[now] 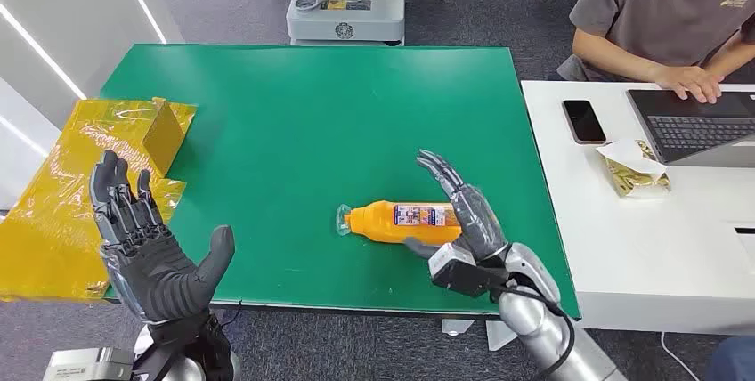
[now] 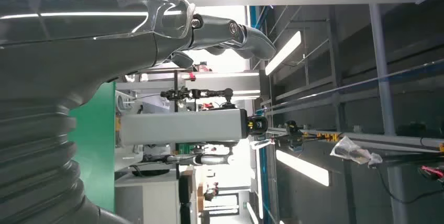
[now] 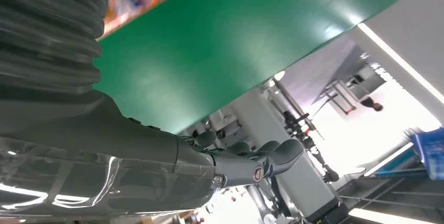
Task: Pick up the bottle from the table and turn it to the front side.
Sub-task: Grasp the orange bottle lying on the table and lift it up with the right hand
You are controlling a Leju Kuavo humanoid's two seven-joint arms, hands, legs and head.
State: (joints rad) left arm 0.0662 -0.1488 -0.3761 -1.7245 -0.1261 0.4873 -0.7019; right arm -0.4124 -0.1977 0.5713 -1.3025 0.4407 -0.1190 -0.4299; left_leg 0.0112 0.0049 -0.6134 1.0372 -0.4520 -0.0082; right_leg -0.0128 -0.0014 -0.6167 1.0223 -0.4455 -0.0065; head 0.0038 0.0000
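Green table mat (image 1: 312,123) across centre of frame. Crumpled yellow foil wrapping (image 1: 53,212) at left edge, small gold box (image 1: 164,134) standing on its upper part. White desk (image 1: 659,256) at right, bearing black smartphone (image 1: 584,120), open laptop (image 1: 694,125) at upper right, gold foil packet (image 1: 634,170) just below laptop's near corner. Seated person in grey T-shirt (image 1: 659,3) at top right, one hand (image 1: 696,84) on keyboard. Grey machine base (image 1: 345,7) on floor at top centre.

head high, wrists close, shared table (image 1: 356,114)
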